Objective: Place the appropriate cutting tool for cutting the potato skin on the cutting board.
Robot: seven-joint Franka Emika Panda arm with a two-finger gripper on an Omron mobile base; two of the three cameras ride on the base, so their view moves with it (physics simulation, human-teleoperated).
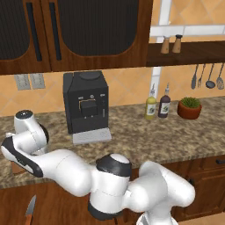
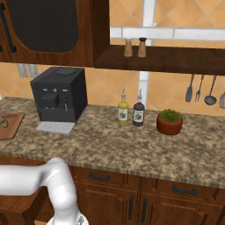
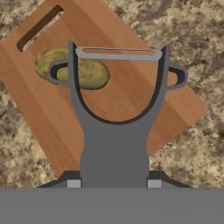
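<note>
Grey peeler (image 3: 114, 144), unlabelled, held by the end effector (image 3: 113, 183) over the cutting board (image 3: 131, 100).

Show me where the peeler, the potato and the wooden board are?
peeler (image 3: 114, 148): hand view, on its flat grey handle.
potato (image 3: 92, 74): hand view, on its yellowish skin.
cutting board (image 3: 48, 109): hand view, on bare wood below the potato.

Grey metal peeler (image 3: 114, 131) held upright between the jaws, forked Y head and thin blade bar uppermost, above a reddish-brown wooden cutting board (image 3: 131, 92) flat on the speckled bench, slot handle at its far corner, oval yellowish-brown potato (image 3: 89, 72) lying near that slot
</note>
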